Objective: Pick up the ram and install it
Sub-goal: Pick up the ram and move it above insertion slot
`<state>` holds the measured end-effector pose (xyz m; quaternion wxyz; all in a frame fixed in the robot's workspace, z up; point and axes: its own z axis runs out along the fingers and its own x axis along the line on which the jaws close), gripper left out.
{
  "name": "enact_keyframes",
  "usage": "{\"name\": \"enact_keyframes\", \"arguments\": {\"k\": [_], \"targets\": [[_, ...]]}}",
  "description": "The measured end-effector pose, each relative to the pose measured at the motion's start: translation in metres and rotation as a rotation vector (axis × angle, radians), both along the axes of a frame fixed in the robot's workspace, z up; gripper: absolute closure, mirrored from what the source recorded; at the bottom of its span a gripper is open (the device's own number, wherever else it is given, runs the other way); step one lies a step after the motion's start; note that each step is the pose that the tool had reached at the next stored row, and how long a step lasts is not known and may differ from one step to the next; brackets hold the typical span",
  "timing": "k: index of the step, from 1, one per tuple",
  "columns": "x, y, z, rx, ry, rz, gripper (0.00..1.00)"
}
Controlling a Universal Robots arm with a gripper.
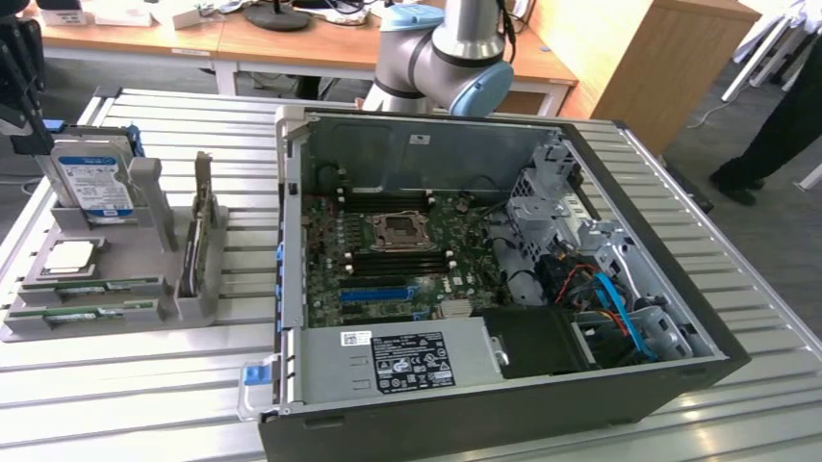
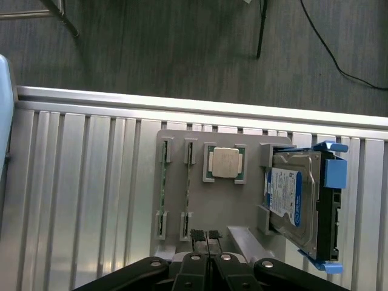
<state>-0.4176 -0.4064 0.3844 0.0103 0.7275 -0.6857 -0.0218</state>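
Observation:
Two ram sticks (image 2: 163, 188) (image 2: 188, 187) stand on edge in the slots of a grey holder (image 2: 239, 209). In the exterior view the ram (image 1: 122, 286) lies at the near end of that holder (image 1: 192, 298), on the exterior view's left. My gripper (image 2: 207, 235) hangs high above the holder's edge, shut with nothing between its fingers and apart from the sticks. Its dark body (image 1: 29, 144) shows at the exterior view's left edge. The open computer case (image 1: 668, 385) holds the motherboard (image 1: 385, 255) with dark memory slots beside the processor socket (image 1: 395, 229).
The holder also carries a hard drive with blue rails (image 2: 297, 200), a processor chip (image 2: 225, 162) and an upright expansion card (image 1: 199, 226). A blue slot (image 1: 376, 292) and the power supply (image 1: 398, 361) sit in the case. A person's legs (image 1: 771, 125) stand at the far right.

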Motion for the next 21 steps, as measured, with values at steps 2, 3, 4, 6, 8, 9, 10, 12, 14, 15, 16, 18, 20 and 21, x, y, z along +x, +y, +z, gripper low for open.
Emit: {"name": "enact_keyframes", "arguments": {"k": [2, 3, 4, 6, 8, 9, 10, 12, 14, 15, 16, 18, 20, 21], "targets": [[0.0, 0.0, -0.0001, -0.0001, 0.0001, -0.004, 0.89], [0.0, 0.0, -0.0001, -0.0001, 0.0001, -0.006, 0.89], [0.0, 0.0, -0.0001, 0.0, 0.0001, -0.006, 0.89], [0.0, 0.0, -0.0002, 0.0, 0.0, -0.006, 0.89], [0.0, 0.0, -0.0002, 0.0, 0.0, -0.006, 0.89], [0.0, 0.0, -0.0002, 0.0, 0.0, -0.006, 0.89], [0.0, 0.0, -0.0002, 0.0001, 0.0, -0.006, 0.89], [0.0, 0.0, -0.0002, 0.0, 0.0, -0.006, 0.89], [0.0, 0.0, -0.0002, 0.0, 0.0, -0.006, 0.89], [0.0, 0.0, -0.0002, 0.0, 0.0001, -0.006, 0.89], [0.0, 0.0, -0.0002, 0.0, 0.0, -0.006, 0.89], [0.0, 0.0, -0.0002, 0.0001, 0.0, -0.006, 0.83], [0.0, 0.0, -0.0002, 0.0, 0.0, -0.006, 0.77], [0.0, 0.0, -0.0002, 0.0001, 0.0, -0.006, 0.7]]}}
